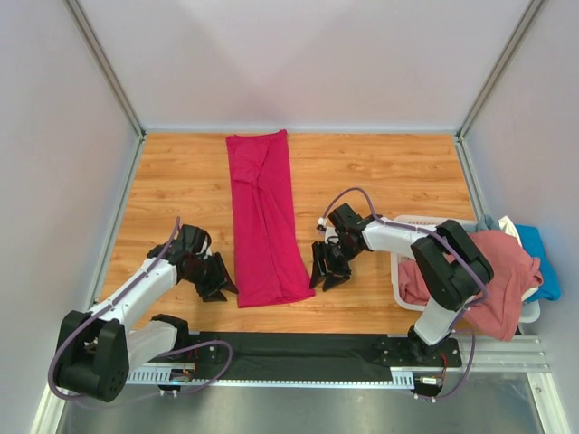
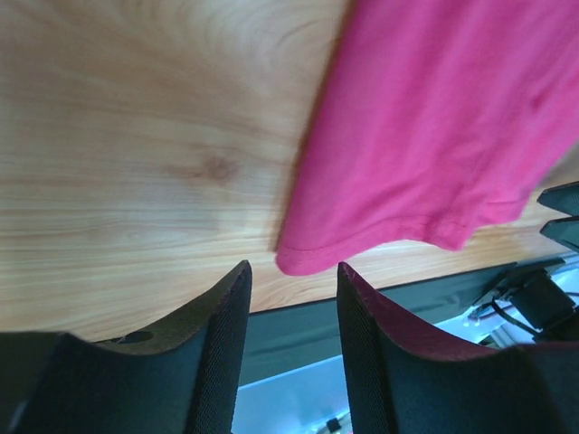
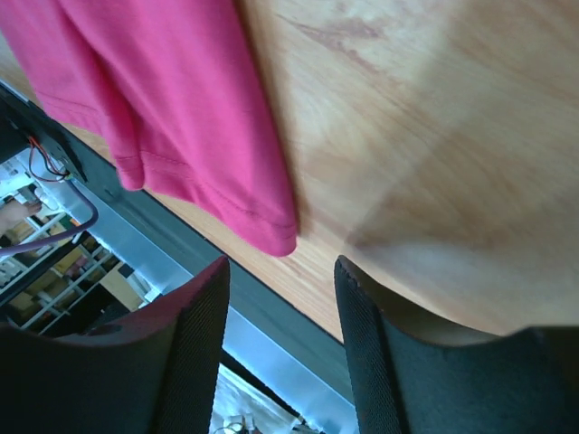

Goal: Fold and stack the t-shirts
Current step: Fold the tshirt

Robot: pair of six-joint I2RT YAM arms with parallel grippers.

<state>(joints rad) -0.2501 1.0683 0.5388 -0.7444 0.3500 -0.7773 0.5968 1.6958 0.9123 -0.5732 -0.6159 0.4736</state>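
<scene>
A magenta-red t-shirt (image 1: 262, 221) lies folded lengthwise into a long strip down the middle of the wooden table. My left gripper (image 1: 222, 290) sits low just left of the strip's near left corner. In the left wrist view that gripper (image 2: 291, 271) is open, and the hem corner of the shirt (image 2: 303, 256) lies just beyond its tips, not between them. My right gripper (image 1: 324, 279) stands just right of the near right corner. In the right wrist view it (image 3: 282, 268) is open, with the shirt's corner (image 3: 276, 237) just ahead of the gap.
A white lattice basket (image 1: 404, 220) stands at the right, with a dusty pink shirt (image 1: 493, 271), a blue one (image 1: 540, 258) and whitish cloth (image 1: 507, 226) heaped in it. A black mat (image 1: 289, 348) runs along the table's near edge. Grey walls close in the sides and back.
</scene>
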